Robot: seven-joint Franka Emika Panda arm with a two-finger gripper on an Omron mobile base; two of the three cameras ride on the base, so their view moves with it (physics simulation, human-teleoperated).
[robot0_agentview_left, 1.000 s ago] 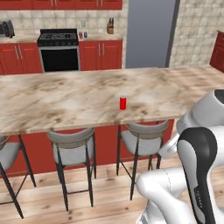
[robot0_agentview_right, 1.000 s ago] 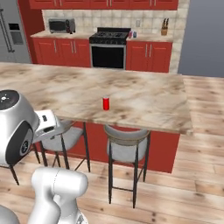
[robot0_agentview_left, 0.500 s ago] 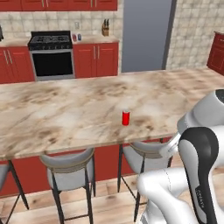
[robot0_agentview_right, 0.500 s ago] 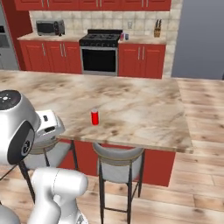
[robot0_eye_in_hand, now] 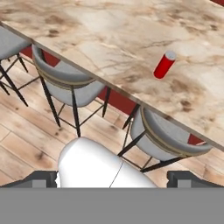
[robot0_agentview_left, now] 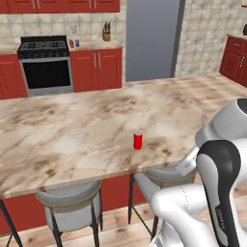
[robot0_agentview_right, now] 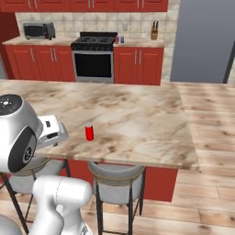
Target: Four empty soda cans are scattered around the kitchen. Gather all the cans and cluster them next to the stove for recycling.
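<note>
Two grey stools (robot0_eye_in_hand: 70, 83) stand under the island counter (robot0_agentview_left: 72, 130) edge below the bright red can (robot0_agentview_left: 138, 140); jaws spread wide.

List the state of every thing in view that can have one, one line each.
bright red can: upright on the island counter, untouched.
pincer: open, empty, back from the counter edge.
two cans: upright beside the stove.
oven door: shut.
stools: tucked under the counter.

Grey stools (robot0_agentview_left: 72, 212) under marble island counter (robot0_agentview_left: 62, 130); knife block (robot0_agentview_right: 155, 30), microwave (robot0_agentview_right: 38, 30) behind.
</note>
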